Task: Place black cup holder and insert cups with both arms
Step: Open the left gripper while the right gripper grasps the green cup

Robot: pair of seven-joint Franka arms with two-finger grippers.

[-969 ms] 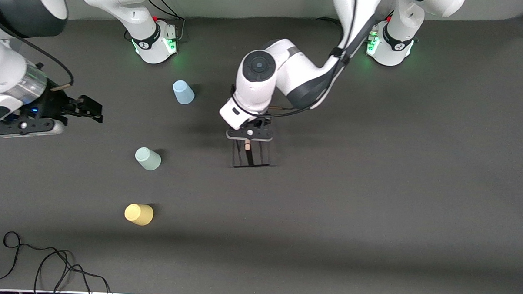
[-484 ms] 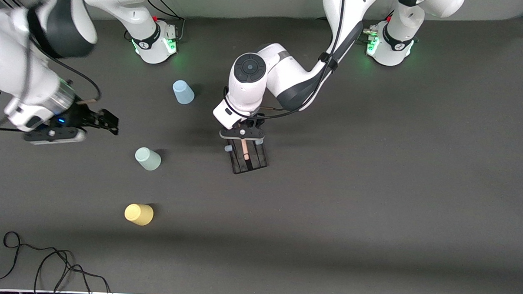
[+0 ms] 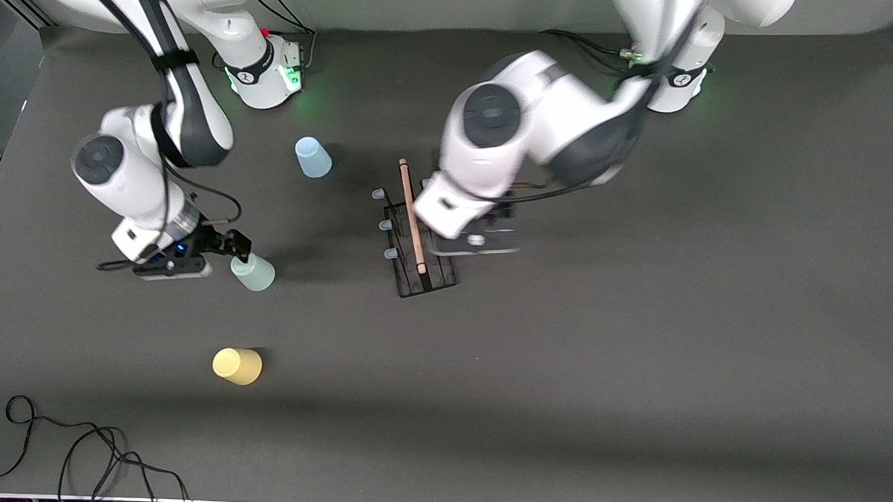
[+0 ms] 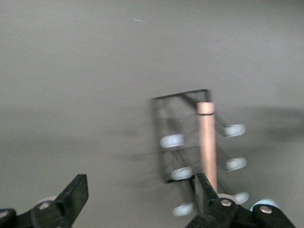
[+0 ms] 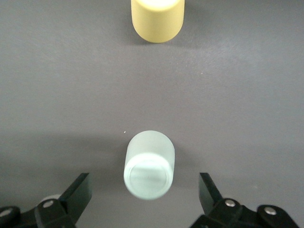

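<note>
- Mint green cup stands upside down on the table, just in front of the right hand; in the right wrist view it sits between the two fingers, which are spread apart and do not touch it yet.
- For a good grasp, this hand should go lower and a little forward, so the cup's wall comes between the pads, and close gently, because the thin plastic seems easy to squeeze or tip.
- Yellow cup is farther ahead of the right hand, well apart; the light blue cup stands near the right arm's base.
- Black cup holder stands on the table under the left hand, whose fingers are wide apart and hold nothing; the wooden rod only looks close beside one finger in the left wrist view.
- The left hand is already clear of the rod and the blue-tipped pegs so it does not drag the holder.
</note>
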